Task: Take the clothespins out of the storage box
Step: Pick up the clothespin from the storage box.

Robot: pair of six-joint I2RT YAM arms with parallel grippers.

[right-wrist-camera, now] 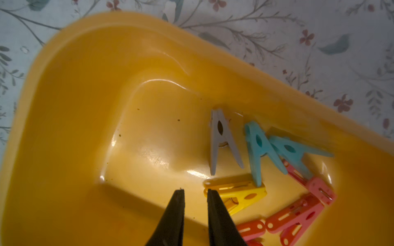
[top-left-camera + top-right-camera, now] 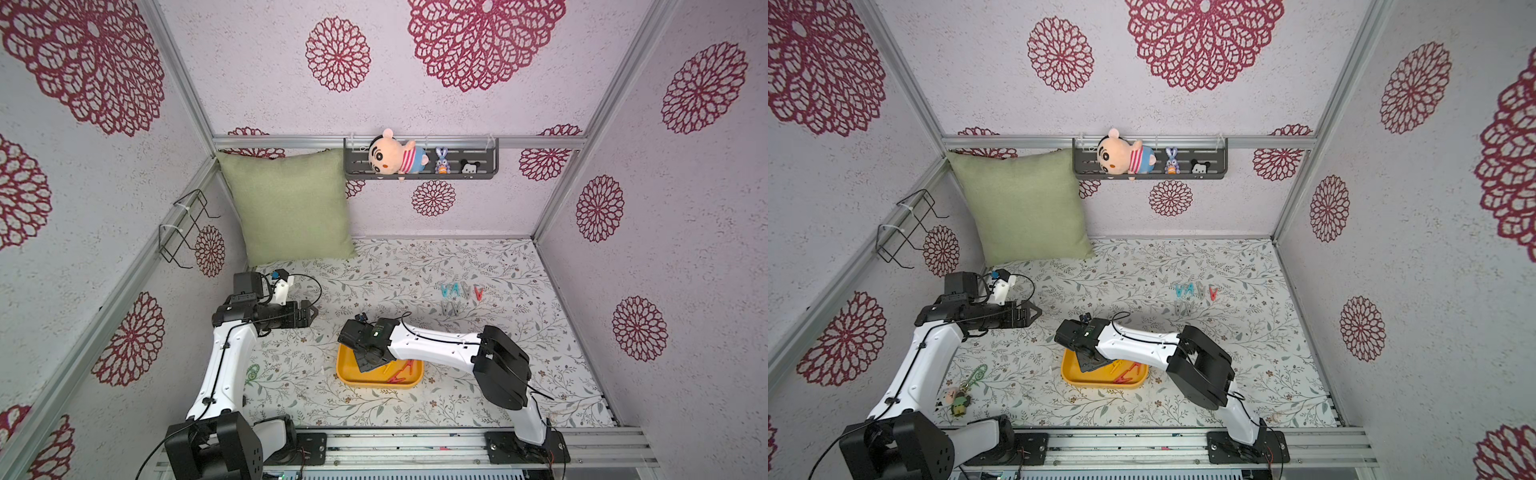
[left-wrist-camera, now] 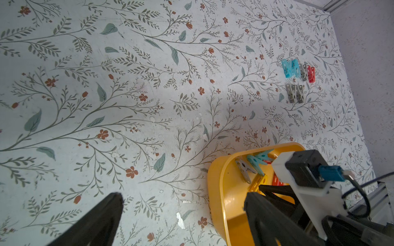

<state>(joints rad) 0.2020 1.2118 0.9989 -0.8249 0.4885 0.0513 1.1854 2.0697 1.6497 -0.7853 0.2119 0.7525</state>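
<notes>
While storage box (image 1: 85, 64) holds two teal clothespins (image 1: 259, 147), right end effector (image 1: 195, 192) sits barely parted.

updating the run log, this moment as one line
right gripper: slightly open, empty, inside storage box by yellow clothespin | left gripper: open, empty | clothespins: some out on table, several in box

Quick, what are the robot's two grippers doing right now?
Left gripper: wide open, holding nothing.
Right gripper: slightly open inside the yellow box, holding nothing.
</notes>
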